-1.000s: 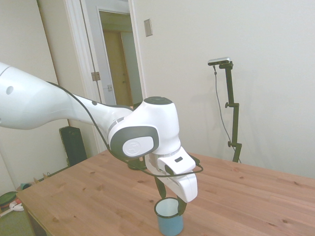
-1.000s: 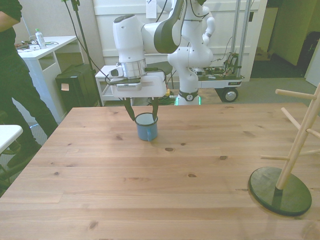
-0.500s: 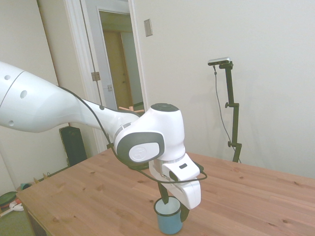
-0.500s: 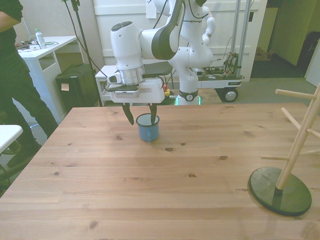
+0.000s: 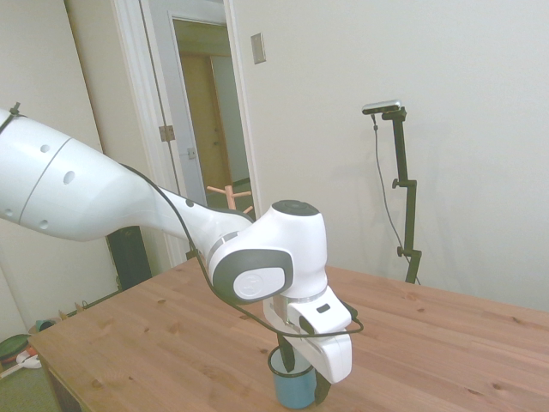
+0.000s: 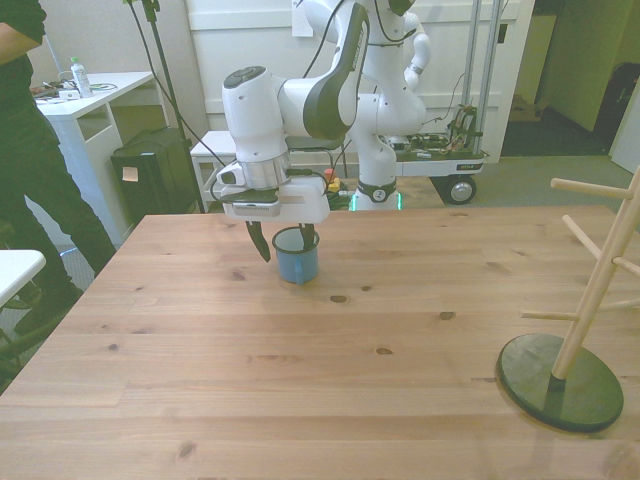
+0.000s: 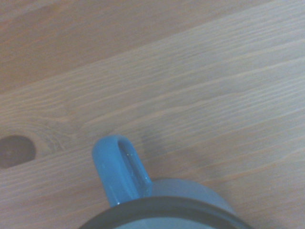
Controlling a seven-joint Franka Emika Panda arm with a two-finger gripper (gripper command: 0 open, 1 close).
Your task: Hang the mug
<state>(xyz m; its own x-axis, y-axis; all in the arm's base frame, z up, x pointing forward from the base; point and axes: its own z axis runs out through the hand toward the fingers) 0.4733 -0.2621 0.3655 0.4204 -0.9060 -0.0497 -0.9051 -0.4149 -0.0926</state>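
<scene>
The mug (image 5: 292, 385) stands upright on the wooden surface (image 5: 446, 343) in the side view, directly beneath the white arm's wrist. The gripper (image 5: 300, 378) is lowered over it, one dark finger seeming to dip at the rim while the other drops past the outer wall, a placement that looks meant to pinch the mug's wall rather than span its whole body.

In the front view the mug (image 6: 297, 259) sits near the far edge of the surface (image 6: 300, 380), toward the front view's left. The gripper (image 6: 284, 243) is spread: one finger (image 6: 261, 243) hangs clear of the mug on the front view's left, the other is at the rim. Nothing is pinched yet. The wooden mug tree (image 6: 590, 300) stands well apart at the front view's right, its pegs bare. A person (image 6: 30, 150) stands off the surface's left side.

The wrist view shows the mug's handle (image 7: 120, 168) jutting from the dark rim (image 7: 162, 210), left free of the grasp, probably so it can slip over a peg.
</scene>
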